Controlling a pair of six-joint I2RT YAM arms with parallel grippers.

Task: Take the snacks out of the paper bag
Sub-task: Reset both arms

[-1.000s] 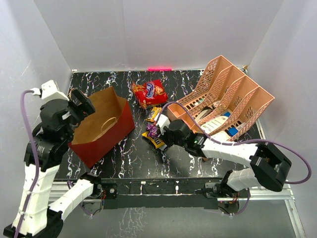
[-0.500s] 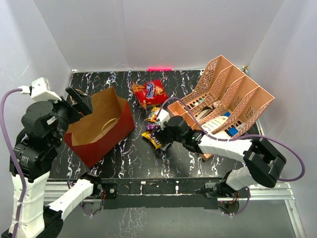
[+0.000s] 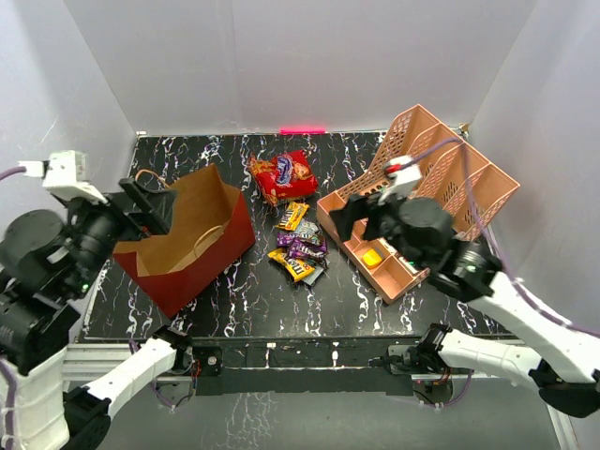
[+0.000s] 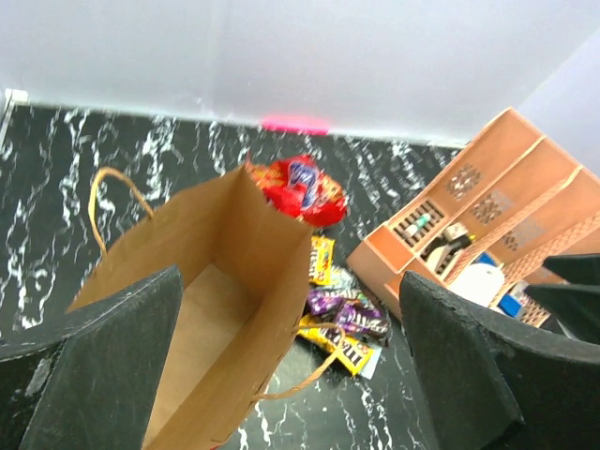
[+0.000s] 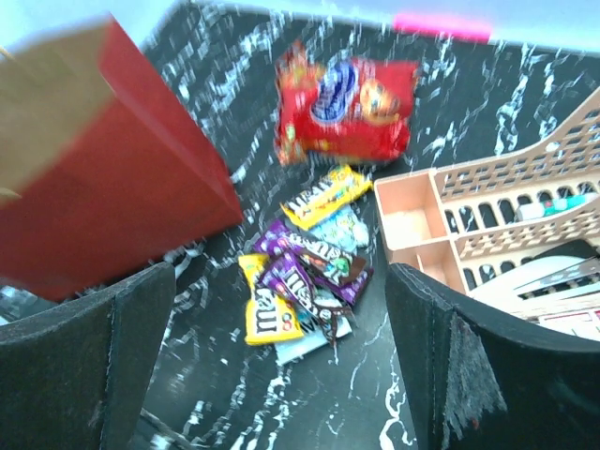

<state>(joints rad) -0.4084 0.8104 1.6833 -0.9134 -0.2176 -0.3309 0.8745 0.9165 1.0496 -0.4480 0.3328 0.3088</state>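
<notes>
The left pincer gapes wide, empty, above the paper bag's left rim. The right pincer, equally wide and empty, hangs right of the bag, over the near left part of the pink tray.

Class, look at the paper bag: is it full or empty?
Empty, as far as shown: the paper bag shows a bare brown inside; the snacks lie outside it.

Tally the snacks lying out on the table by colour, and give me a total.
Red chip bag: 1
Yellow packets: 2
Purple or brown packets: at least 2, they overlap
Pale blue packets: at least 1
Total: at least 6; the pile hides the exact number.
</notes>
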